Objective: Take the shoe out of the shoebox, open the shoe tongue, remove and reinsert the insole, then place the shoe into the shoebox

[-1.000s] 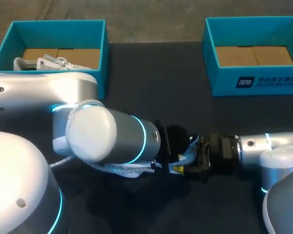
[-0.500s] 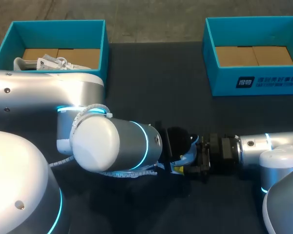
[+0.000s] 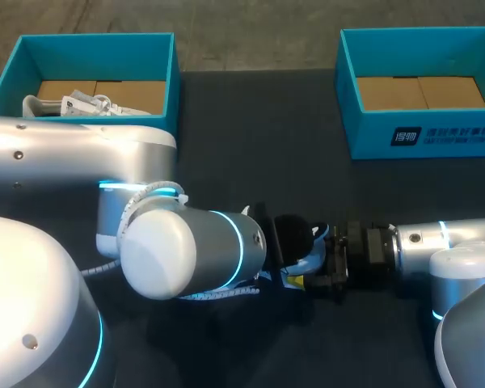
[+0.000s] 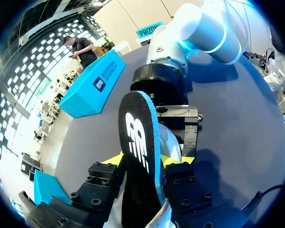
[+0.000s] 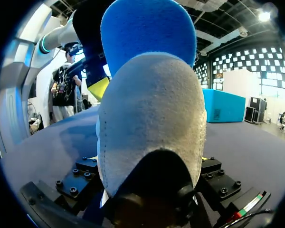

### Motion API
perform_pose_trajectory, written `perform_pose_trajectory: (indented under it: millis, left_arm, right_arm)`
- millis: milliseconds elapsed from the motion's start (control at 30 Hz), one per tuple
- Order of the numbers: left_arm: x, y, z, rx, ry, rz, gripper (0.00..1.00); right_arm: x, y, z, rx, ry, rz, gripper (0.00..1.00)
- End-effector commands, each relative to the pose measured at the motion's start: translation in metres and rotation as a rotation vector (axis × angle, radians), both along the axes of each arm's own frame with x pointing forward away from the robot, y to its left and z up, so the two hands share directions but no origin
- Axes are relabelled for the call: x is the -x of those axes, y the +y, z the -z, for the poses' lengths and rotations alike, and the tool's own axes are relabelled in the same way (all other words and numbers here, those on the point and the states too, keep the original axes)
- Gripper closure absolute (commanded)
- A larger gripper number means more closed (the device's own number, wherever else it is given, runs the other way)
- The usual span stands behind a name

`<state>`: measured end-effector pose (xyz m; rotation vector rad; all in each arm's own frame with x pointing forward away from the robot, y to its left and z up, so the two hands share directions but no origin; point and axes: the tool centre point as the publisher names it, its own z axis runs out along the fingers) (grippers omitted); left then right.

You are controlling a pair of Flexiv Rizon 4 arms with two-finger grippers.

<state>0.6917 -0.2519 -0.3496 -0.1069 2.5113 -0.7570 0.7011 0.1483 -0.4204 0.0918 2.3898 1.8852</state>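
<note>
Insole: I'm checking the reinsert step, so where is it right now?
Left wrist view: the insole stands clamped between the fingers of the left gripper, its lower part inside the shoe held by the right gripper.

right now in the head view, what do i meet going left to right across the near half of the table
left arm → insole → right arm; the shoe runs under the first two, so it has no clear place in the order

Robotics lab: left arm (image 3: 81, 162), right arm (image 3: 461, 238), black table (image 3: 259, 137)
</note>
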Motion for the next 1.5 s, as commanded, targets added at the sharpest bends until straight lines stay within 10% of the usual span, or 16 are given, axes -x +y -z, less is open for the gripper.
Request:
perform_pose_trajectory:
  millis: [33, 600, 1500]
  left_arm:
    - [-0.001, -0.002, 0.004, 0.009, 0.001, -0.001, 0.60]
    - [-0.009, -0.008, -0.002, 0.029, 0.020, -0.003, 1.00]
    - [0.009, -0.022, -0.047, 0.201, 0.229, 0.002, 1.00]
  right_arm:
    - [0.001, 0.001, 0.000, 0.004, 0.000, 0.002, 1.00]
    - [0.001, 0.001, 0.000, 0.004, 0.000, 0.002, 1.00]
    - [0.001, 0.001, 0.000, 0.004, 0.000, 0.002, 1.00]
